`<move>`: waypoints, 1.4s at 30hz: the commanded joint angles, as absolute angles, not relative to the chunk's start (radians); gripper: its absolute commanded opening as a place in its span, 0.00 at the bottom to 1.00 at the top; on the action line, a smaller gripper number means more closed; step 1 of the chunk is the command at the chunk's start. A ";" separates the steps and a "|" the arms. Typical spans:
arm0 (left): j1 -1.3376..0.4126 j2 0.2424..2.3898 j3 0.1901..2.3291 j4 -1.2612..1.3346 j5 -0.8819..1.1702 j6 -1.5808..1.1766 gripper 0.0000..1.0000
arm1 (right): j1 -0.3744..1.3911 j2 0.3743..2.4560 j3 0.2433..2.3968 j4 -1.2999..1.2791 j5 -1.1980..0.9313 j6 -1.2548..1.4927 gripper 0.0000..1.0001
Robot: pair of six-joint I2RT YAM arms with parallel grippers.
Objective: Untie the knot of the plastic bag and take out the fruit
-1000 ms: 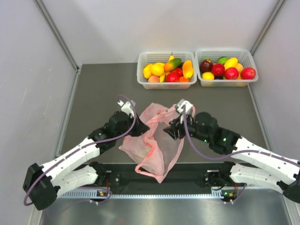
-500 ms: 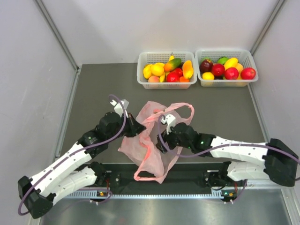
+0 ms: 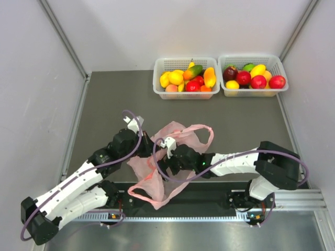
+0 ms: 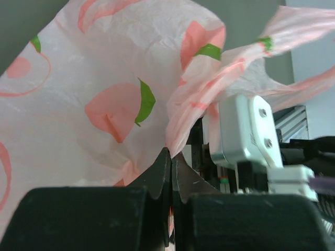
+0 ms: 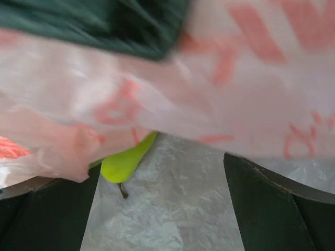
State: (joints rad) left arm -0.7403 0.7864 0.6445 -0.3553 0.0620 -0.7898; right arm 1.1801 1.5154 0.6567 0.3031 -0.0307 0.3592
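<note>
Grey table (image 3: 104,104), 2 baskets (image 3: 156,83) of fruit (image 3: 193,83), left hand (image 4: 171,162) pinching pink bag (image 4: 104,78), right hand (image 5: 162,204) open

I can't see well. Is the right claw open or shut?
Open: the right gripper has its fingers far apart, a yellow-green fruit showing between them.

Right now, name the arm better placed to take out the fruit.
The right arm: its jaws stand open at the plastic bag, a yellow-green fruit just ahead. The left arm has its jaws shut, pinching the film.
</note>
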 commanded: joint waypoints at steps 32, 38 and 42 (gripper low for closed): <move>-0.746 0.939 1.042 -0.235 0.253 -0.801 0.00 | 1.278 1.308 0.588 0.331 0.434 0.388 1.00; -0.746 0.876 0.848 -0.218 0.213 -0.831 0.00 | 1.278 1.359 0.592 0.339 0.537 0.414 1.00; -0.746 0.851 0.781 -0.221 0.201 -0.831 0.00 | 1.276 1.433 0.632 0.331 0.554 0.429 1.00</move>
